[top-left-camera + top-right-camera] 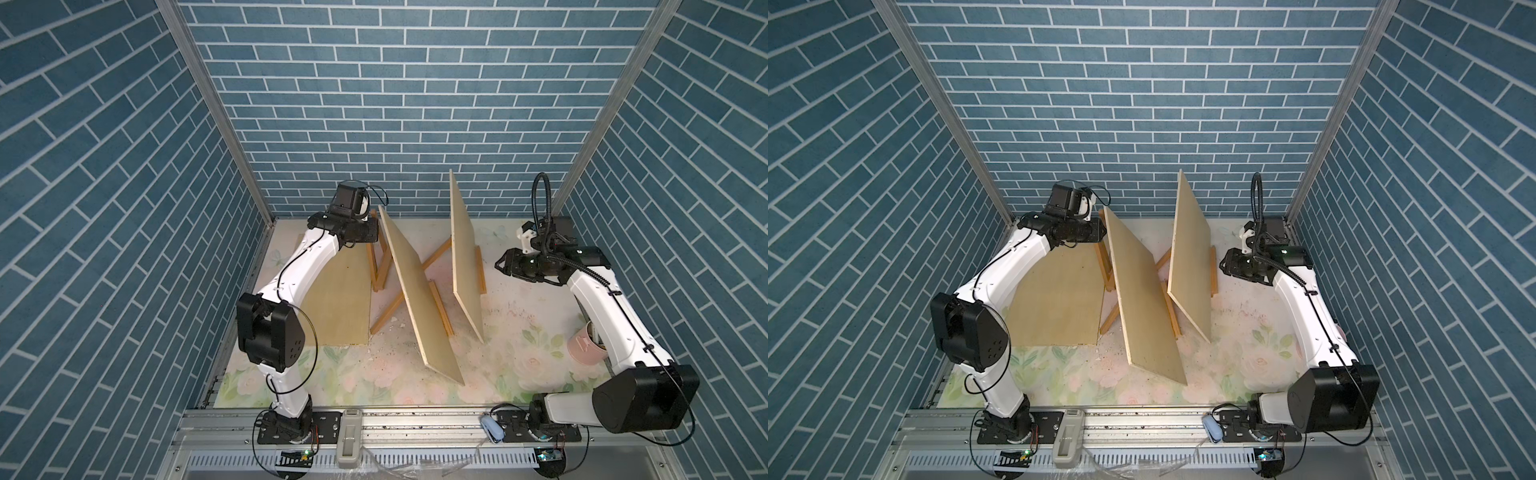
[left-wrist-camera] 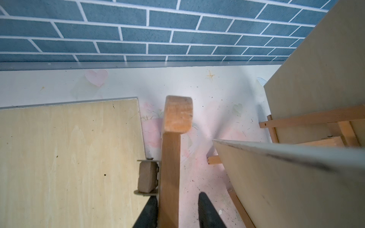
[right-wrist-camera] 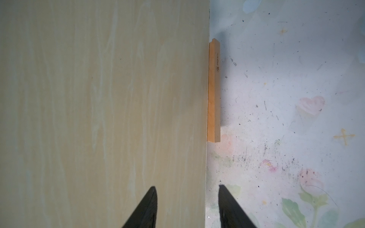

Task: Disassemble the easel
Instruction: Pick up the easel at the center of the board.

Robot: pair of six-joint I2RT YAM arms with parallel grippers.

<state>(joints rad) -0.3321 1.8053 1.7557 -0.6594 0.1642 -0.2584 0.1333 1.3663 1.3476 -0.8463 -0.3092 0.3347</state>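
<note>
1. The pale orange wooden easel frame (image 1: 380, 266) stands just left of centre in both top views, legs on the table, with a large pale plywood panel (image 1: 419, 299) leaning tilted against it
2. The left gripper (image 2: 177, 197) is at the frame's top end, upper centre-left of a top view. In the left wrist view its black jaws are spread around the upright post, with one finger (image 2: 149, 211) against the wood and the other clear of it
3. A second plywood panel (image 1: 465, 257) stands on edge right of centre, against a second wooden easel (image 1: 480, 270). That easel's orange ledge strip (image 3: 214, 90) shows beside the panel's edge in the right wrist view
4. The right gripper (image 1: 500, 264) hangs near that panel at the right of the frame, not touching it, jaws spread with nothing between them
5. A third plywood sheet (image 1: 345, 299) lies flat on the floral-print table cover (image 1: 519, 374) at the left, partly under the left arm
6. A pink cup (image 1: 584, 345) stands at the right, partly hidden behind the right arm
</note>
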